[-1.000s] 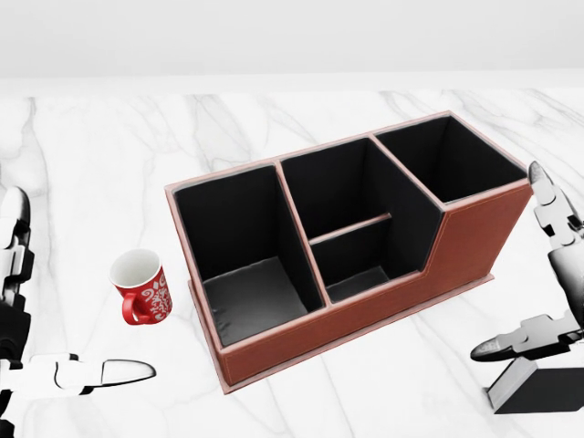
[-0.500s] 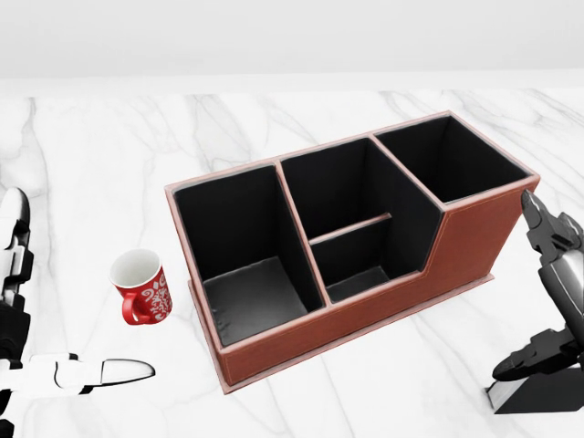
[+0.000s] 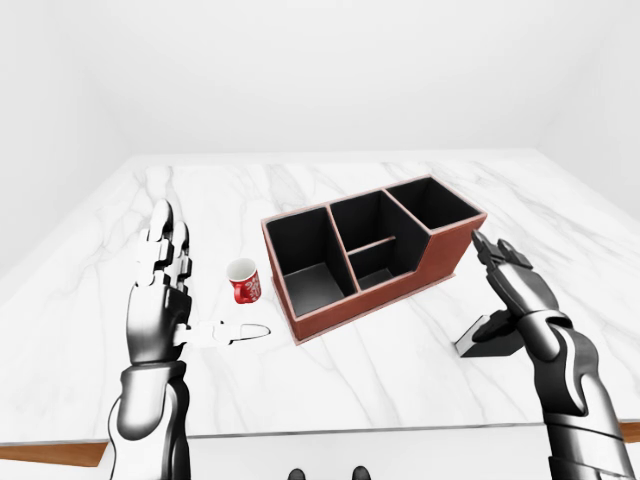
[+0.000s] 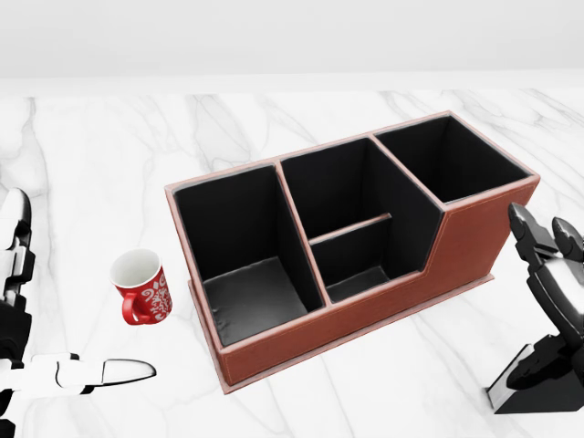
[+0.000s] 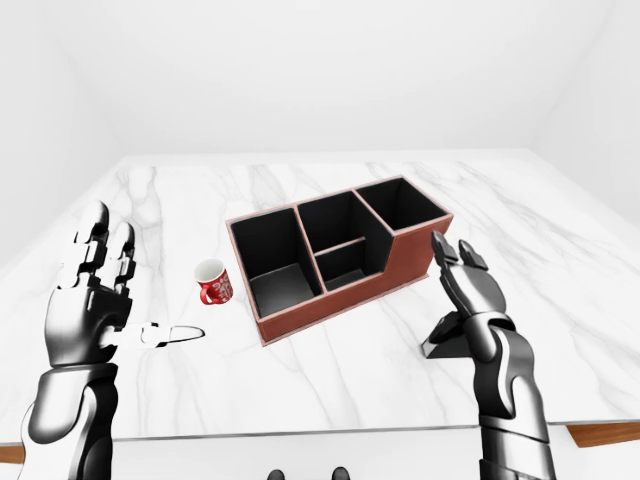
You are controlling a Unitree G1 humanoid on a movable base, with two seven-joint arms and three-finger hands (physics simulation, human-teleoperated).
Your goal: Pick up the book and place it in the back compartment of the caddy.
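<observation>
The caddy (image 4: 474,242) is a red-brown box with black compartments, in the middle of the head view. The book (image 4: 544,394) is dark with a pale edge and lies on the marble at the bottom right, to the right of the caddy's low end; it also shows in the left-eye view (image 3: 488,343). My right hand (image 4: 538,297) is open just above the book, fingers spread, thumb over the book's top. My left hand (image 3: 203,288) is open and empty at the left, palm turned down, thumb pointing towards the caddy.
A red mug (image 4: 142,289) with a white pattern stands left of the caddy, above my left thumb. The white marble table (image 3: 350,185) runs wide on all sides; its near edge (image 3: 350,435) shows at the bottom of the eye views.
My right hand has dropped lower in the head view, closer over the book. The left hand, mug and caddy have not moved.
</observation>
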